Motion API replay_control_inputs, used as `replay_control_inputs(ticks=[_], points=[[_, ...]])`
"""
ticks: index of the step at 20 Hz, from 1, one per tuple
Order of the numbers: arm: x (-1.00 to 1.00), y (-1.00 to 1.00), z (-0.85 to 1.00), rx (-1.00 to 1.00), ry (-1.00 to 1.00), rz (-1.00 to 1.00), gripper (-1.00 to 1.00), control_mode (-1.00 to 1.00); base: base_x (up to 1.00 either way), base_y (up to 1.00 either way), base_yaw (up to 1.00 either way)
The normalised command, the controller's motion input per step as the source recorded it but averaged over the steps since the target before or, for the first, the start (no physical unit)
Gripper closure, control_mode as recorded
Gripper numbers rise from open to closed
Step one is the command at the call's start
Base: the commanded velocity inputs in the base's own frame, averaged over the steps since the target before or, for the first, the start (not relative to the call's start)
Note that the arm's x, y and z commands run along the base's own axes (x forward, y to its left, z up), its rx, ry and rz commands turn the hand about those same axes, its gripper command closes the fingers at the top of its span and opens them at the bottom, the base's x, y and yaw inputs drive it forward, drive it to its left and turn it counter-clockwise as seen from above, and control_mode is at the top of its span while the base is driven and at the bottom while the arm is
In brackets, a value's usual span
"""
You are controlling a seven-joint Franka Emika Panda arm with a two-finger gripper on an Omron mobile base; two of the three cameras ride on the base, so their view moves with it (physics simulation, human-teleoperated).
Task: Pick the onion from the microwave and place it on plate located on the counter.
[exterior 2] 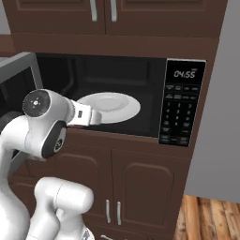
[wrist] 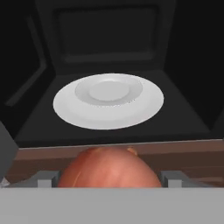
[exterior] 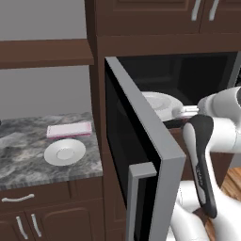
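Note:
The onion (wrist: 108, 169), a reddish-brown ball, fills the bottom of the hand view between my two grey fingertips (wrist: 43, 178). My gripper (wrist: 109, 180) is shut on it and sits at the front sill of the open microwave (exterior 2: 117, 93), in front of the black cavity. In the right base view my gripper (exterior 2: 95, 116) points into the microwave mouth. The small white plate (exterior: 65, 151) lies on the grey marbled counter (exterior: 28, 155), well to the left of the microwave and beyond its open door.
A wider white dish (wrist: 108, 100) lies on the microwave floor. The open door (exterior: 141, 146) juts out between my arm and the counter. A pink flat block (exterior: 69, 129) lies behind the plate. The keypad panel (exterior 2: 182, 103) is at the right.

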Motion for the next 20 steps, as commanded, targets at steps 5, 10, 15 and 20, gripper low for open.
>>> replay_control_inputs(ticks=[5,10,15,20], points=[[-0.52,0.15,0.27,-0.09,0.11,0.00,1.00,-1.00,0.00,0.00,0.00],[-0.35,0.10,0.18,-0.05,0.07,0.01,1.00,-1.00,0.00,0.00,0.00],[-0.20,0.19,0.25,-0.03,0.07,0.00,1.00,-1.00,0.00,0.00,0.00],[-0.28,0.00,0.00,0.04,0.00,0.00,1.00,-1.00,0.00,0.00,0.00]])
